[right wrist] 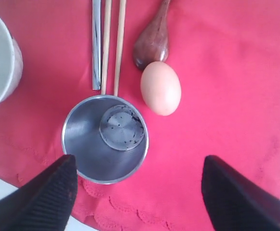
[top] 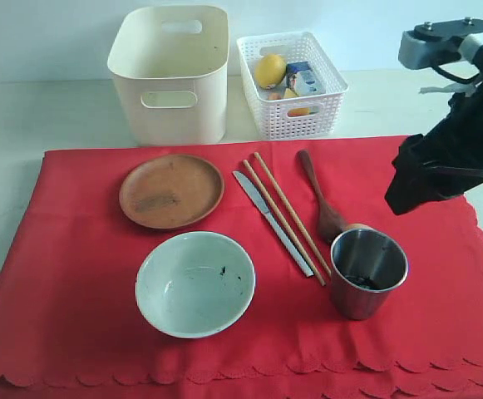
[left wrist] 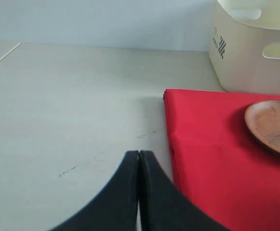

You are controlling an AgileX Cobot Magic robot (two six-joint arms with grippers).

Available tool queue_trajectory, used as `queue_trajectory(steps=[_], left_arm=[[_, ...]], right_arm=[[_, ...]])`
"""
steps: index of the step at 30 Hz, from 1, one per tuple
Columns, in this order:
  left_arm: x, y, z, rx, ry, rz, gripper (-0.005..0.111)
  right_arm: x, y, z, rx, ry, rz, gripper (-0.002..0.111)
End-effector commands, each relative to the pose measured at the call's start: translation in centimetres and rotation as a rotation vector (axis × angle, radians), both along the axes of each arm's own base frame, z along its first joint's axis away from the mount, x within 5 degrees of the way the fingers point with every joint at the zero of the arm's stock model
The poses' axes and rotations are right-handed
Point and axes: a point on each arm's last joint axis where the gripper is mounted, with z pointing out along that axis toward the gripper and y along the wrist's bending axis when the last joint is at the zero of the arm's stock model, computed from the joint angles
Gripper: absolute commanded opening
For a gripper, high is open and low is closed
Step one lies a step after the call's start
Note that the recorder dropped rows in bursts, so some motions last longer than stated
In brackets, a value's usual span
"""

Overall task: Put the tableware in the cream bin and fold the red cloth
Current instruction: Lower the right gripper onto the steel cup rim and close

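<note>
The red cloth [top: 75, 274] covers the table. On it lie a brown plate [top: 171, 191], a pale bowl [top: 194, 283], a knife [top: 272, 223], chopsticks [top: 287, 212], a wooden spoon [top: 320, 199] and an upright steel cup [top: 367, 273]. The cream bin [top: 168, 75] stands behind the cloth. My right gripper [right wrist: 139, 166] hangs open above the cup [right wrist: 104, 139], holding nothing; it shows as a black mass [top: 401, 195] at the right. My left gripper [left wrist: 139, 154] is shut and empty over bare table, beside the cloth's corner [left wrist: 217, 163] near the plate [left wrist: 272, 125].
A tan egg [right wrist: 161, 88] lies on the cloth between the spoon's bowl [right wrist: 153, 43] and the cup. A white lattice basket [top: 291, 83] with a lemon [top: 269, 71] and a carton [top: 303, 79] stands right of the bin. The cloth's scalloped front edge hangs at the table's near side.
</note>
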Motion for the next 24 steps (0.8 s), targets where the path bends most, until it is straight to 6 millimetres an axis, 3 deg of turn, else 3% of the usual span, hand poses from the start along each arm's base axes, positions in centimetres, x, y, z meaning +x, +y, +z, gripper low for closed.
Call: queue_trajectory(steps=[1, 24], left_arm=[[0.0, 0.0, 0.2, -0.002, -0.019, 0.001, 0.000], [0.0, 0.0, 0.2, -0.002, -0.019, 0.001, 0.000]], right_arm=[[1.0, 0.2, -1.7, -0.009, 0.047, -0.003, 0.069], [3.4, 1.1, -8.9, -0.063, 0.290, -0.017, 0.069]])
